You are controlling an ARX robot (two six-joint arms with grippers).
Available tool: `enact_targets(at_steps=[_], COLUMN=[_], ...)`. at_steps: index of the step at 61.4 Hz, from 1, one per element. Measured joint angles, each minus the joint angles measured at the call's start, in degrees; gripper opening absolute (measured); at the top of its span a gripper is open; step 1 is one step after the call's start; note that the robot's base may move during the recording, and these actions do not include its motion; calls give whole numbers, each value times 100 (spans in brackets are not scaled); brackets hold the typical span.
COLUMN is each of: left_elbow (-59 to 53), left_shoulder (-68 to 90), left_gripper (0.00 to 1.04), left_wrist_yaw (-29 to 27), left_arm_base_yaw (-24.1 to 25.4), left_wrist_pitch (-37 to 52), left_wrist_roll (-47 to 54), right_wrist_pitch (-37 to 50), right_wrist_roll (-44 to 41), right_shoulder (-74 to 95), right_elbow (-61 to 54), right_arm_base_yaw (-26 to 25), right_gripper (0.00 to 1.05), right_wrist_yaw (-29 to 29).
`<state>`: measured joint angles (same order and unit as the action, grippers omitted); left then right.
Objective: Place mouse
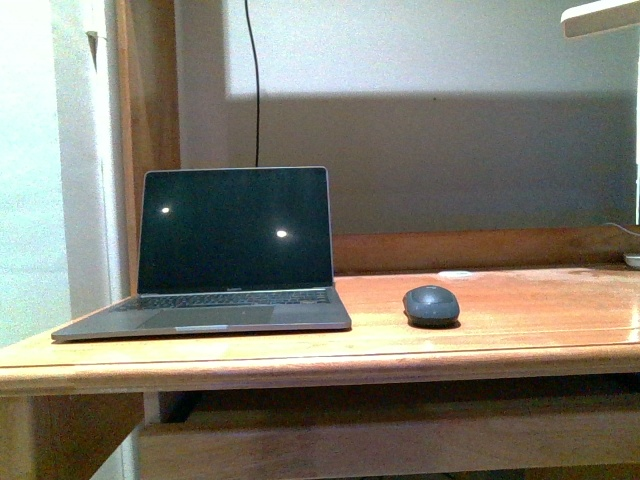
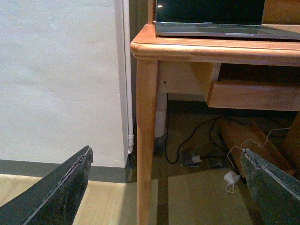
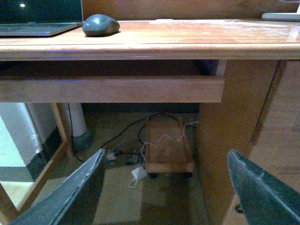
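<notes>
The dark grey mouse [image 1: 432, 305] lies on the wooden desk [image 1: 500, 335], just right of the open laptop [image 1: 225, 255]. It also shows in the right wrist view [image 3: 100, 25] on the desk top beside the laptop's corner [image 3: 33, 28]. Neither arm shows in the front view. My left gripper [image 2: 168, 187] is open and empty, low down below the desk's left corner, by the desk leg [image 2: 146, 140]. My right gripper [image 3: 168, 187] is open and empty, low in front of the desk, below the drawer front [image 3: 112, 89].
A desk lamp head [image 1: 600, 15] hangs at the upper right. A white object [image 1: 632, 260] sits at the desk's far right edge. Cables and a white adapter [image 3: 138, 173] lie on the floor under the desk beside a small wooden trolley [image 3: 168, 147]. A wall [image 2: 56, 79] stands left of the desk.
</notes>
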<state>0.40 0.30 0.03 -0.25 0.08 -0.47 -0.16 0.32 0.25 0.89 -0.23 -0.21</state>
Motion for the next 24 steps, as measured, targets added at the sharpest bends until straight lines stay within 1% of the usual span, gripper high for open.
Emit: enact_targets(at_steps=[5,24], left_elbow=[0,0], left_shoulder=[0,0], left_gripper=[97,97], left_wrist_yaw=[-2,0], left_arm_base_yaw=[0,0], left_wrist_pitch=[0,0], left_wrist_roll=[0,0], right_wrist_pitch=[0,0], right_wrist_roll=[0,0], right_shoulder=[0,0], right_elbow=[0,0], right_arm_base_yaw=[0,0], right_gripper=[98,97], right_wrist_yaw=[0,0])
